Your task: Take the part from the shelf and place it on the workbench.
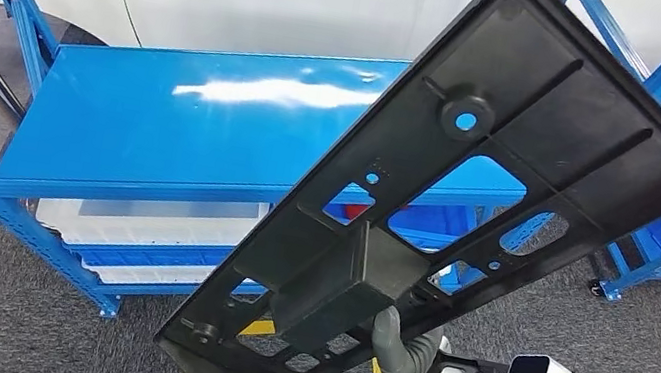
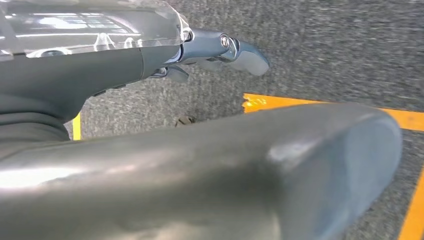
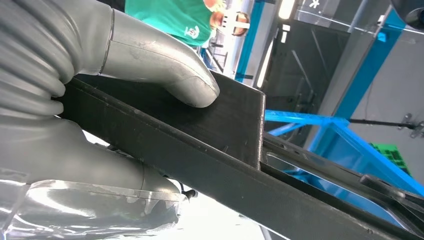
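Carrying is the step I judge myself in: my right hand (image 3: 100,100) grips the long black plastic panel (image 1: 466,199) by its raised box section, thumb pressed on top, fingers underneath. From the head camera, the panel hangs clear above and in front of the blue shelf (image 1: 165,118), tilted up and away from me, touching nothing else. My left hand (image 2: 220,50) hangs over the grey carpet (image 2: 325,50) near a yellow floor line (image 2: 280,102), holding nothing, fingers loosely apart. No bench is visible yet, so next I'd expect to turn from the shelf, find it, and lower the panel flat.
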